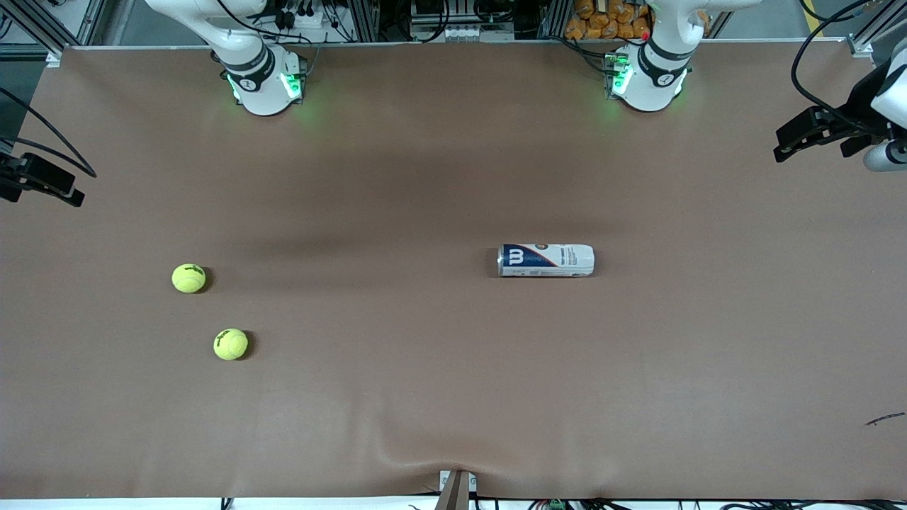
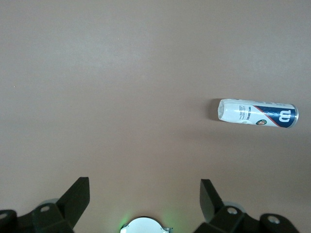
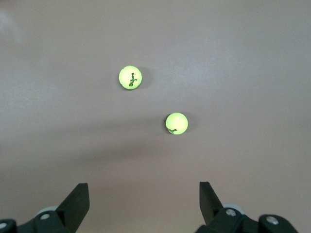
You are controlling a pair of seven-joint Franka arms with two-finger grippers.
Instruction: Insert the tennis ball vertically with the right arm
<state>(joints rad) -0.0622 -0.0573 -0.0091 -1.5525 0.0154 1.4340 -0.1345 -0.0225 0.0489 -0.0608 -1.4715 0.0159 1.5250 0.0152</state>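
Two yellow tennis balls lie on the brown table toward the right arm's end. One ball (image 1: 188, 278) (image 3: 176, 123) is farther from the front camera, the other (image 1: 230, 344) (image 3: 130, 77) nearer. A white and blue ball can (image 1: 545, 260) (image 2: 257, 113) lies on its side near the table's middle, its logo end toward the right arm's end. My right gripper (image 3: 143, 184) is open and empty, high over bare table short of the balls. My left gripper (image 2: 144, 180) is open and empty, high over bare table, apart from the can. Both grippers show in the front view.
The two arm bases (image 1: 266, 81) (image 1: 648, 78) stand at the table's back edge. My dark grippers jut in at both table ends (image 1: 42, 180) (image 1: 815, 131). A small dark scrap (image 1: 884, 419) lies near the front corner at the left arm's end.
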